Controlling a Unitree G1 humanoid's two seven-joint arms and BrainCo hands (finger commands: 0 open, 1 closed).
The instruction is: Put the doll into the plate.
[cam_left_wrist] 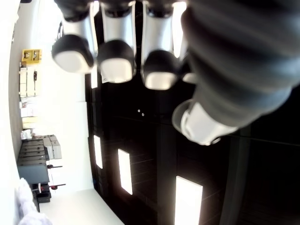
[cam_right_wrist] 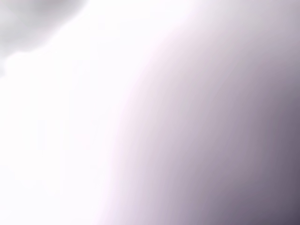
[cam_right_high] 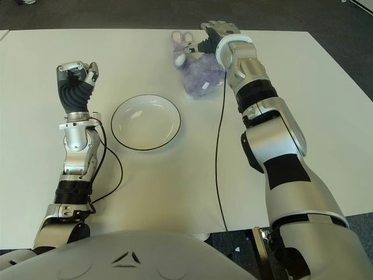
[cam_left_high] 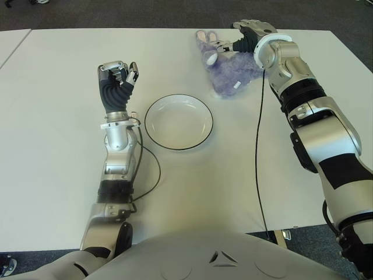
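Observation:
A fluffy purple doll (cam_left_high: 231,74) lies on the white table (cam_left_high: 52,122) at the far side, right of centre. My right hand (cam_left_high: 240,38) reaches over its top end, fingers still open above the doll near its ears. The right wrist view is filled by a pale purple blur (cam_right_wrist: 225,122) pressed close to the camera. The white plate (cam_left_high: 178,122) with a dark rim sits mid-table, nearer to me and left of the doll, with nothing in it. My left hand (cam_left_high: 119,73) stands upright left of the plate, its fingers (cam_left_wrist: 115,61) curled and holding nothing.
A black cable (cam_left_high: 257,151) hangs from my right forearm down across the table to its near edge. Another thin cable (cam_left_high: 152,169) loops beside my left forearm. The table's far edge meets dark floor (cam_left_high: 145,14) just behind the doll.

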